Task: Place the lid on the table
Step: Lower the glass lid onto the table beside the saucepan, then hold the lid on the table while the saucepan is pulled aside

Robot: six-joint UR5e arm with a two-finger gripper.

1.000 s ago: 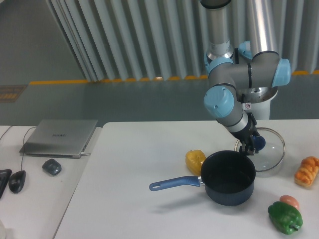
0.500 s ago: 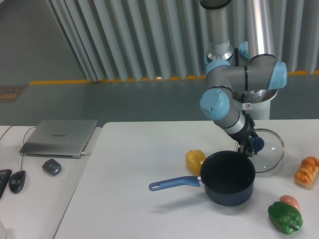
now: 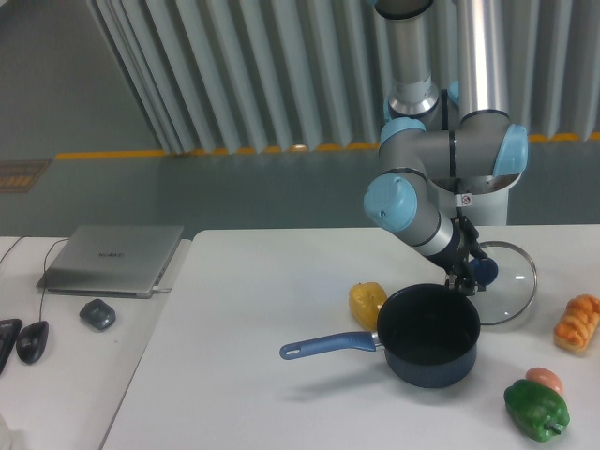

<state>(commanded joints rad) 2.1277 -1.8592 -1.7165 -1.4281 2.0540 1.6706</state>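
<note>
The white table point(image 3: 281, 309) fills the lower part of the view, and the arm point(image 3: 441, 164) comes down from the top edge at about one o'clock, bending at two blue-capped joints before its wrist slants toward the table's right side. To the left, at nine o'clock, a separate white desk point(image 3: 56, 375) carries a closed grey laptop point(image 3: 111, 259), a grey mouse point(image 3: 97, 314) and a darker mouse point(image 3: 32, 341) by the frame edge. Near the middle right of the table stands a dark blue saucepan point(image 3: 429, 336), uncovered, its long handle pointing toward eight o'clock. The lid point(image 3: 511, 286) sits just beyond the pan at its two o'clock, overlapping the pan's far rim in the view; its glass is tilted, not lying flat on the table. The gripper point(image 3: 469, 277) is at the lid's blue knob point(image 3: 484, 271), dark fingers against its left side, but they are too small and dark to tell whether they clasp it or stand apart. A green pepper point(image 3: 536, 409) lies at the pan's four o'clock, a small pinkish item point(image 3: 545, 378) touching it, an orange pastry-like thing point(image 3: 577, 322) at three o'clock, and a yellow pepper point(image 3: 367, 302) just beside the pan at ten o'clock.
</note>
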